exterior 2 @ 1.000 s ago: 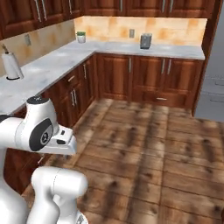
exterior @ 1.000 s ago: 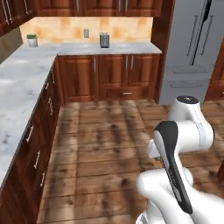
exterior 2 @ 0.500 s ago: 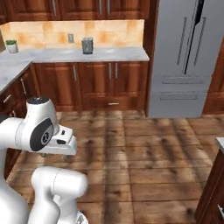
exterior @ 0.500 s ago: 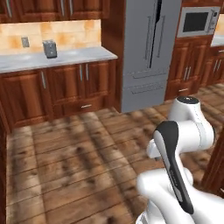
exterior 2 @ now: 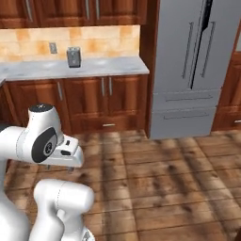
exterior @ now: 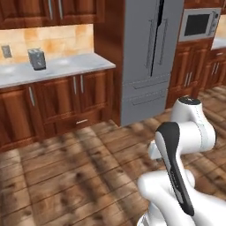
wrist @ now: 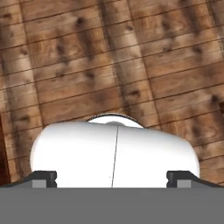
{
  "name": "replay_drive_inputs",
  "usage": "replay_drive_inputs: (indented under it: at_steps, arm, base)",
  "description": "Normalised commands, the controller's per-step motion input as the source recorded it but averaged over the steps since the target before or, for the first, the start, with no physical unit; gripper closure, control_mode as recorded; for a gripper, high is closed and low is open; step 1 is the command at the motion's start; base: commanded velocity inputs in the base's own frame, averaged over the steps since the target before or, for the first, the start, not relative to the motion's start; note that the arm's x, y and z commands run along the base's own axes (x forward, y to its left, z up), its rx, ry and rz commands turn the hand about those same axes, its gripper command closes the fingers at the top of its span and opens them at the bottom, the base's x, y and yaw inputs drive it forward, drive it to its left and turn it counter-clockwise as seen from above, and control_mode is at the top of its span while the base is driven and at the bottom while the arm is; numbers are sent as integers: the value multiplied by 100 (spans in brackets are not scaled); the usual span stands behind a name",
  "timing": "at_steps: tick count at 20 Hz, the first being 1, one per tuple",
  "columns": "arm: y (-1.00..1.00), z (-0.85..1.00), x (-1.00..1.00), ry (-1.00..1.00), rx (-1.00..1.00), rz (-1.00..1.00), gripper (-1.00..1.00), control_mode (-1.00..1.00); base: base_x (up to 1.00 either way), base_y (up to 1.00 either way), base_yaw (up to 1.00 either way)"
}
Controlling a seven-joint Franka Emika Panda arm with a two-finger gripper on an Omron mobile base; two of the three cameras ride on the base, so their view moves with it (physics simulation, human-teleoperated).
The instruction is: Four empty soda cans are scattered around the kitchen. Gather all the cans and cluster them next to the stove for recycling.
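Wood plank floor (wrist: pixel 131 65), grey steel fridge (exterior: pixel 150 57), marble counter (exterior 2: pixel 94 68), gripper (wrist: pixel 111 178) spread apart, empty.

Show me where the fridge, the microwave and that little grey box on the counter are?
Fridge (exterior 2: pixel 188 70), right base view, left door.
Microwave (exterior: pixel 197 24), left base view, dark window.
Grey box (exterior: pixel 37 59), left base view, front face.

Kitchen: wood cabinets (exterior: pixel 57 106), marble counter (exterior 2: pixel 94 68), steel fridge (exterior: pixel 152 53), microwave (exterior: pixel 199 24).
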Motion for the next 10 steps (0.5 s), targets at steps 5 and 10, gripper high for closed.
replay_drive_inputs:
  at_steps: [5,10]
  arm:
    - [0,0,0,0,0,0,-100,100]
    - [0,0,0,0,0,0,-100,100]
  base:
    - [100,-3,-33]
    - [77,-12,-65]
